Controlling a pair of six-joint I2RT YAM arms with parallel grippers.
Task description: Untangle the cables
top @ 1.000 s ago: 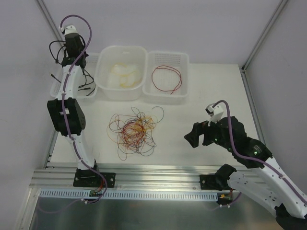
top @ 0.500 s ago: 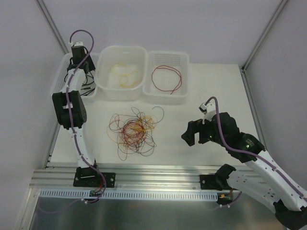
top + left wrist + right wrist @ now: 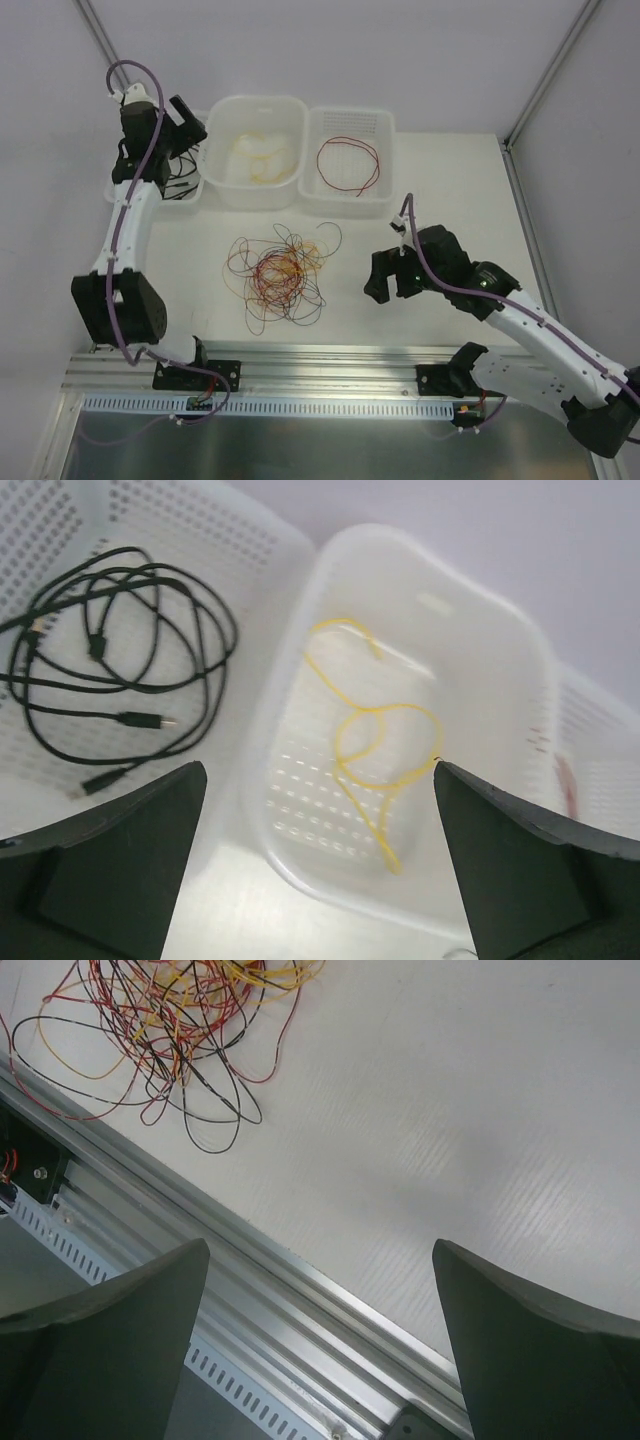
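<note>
A tangle of thin black, red and yellow-orange cables (image 3: pixel 280 275) lies on the white table; its edge shows at the top left of the right wrist view (image 3: pixel 170 1020). Black cables (image 3: pixel 110 670) lie coiled in the left basket (image 3: pixel 125 190). A yellow cable (image 3: pixel 375 740) rests in the middle basket (image 3: pixel 225 180) and a red loop (image 3: pixel 347 165) in the right basket (image 3: pixel 375 200). My left gripper (image 3: pixel 188 122) hangs open and empty above the rim between the left and middle baskets (image 3: pixel 320 860). My right gripper (image 3: pixel 390 283) stands open and empty right of the tangle (image 3: pixel 320 1340).
The aluminium rail (image 3: pixel 300 1290) runs along the table's near edge, under my right gripper. Grey walls close in the left and right sides. The three white baskets sit in a row along the far edge.
My left gripper has opened, letting go of the black cables into the left basket, and turned toward the middle basket. My right arm has moved left toward the tangle.
</note>
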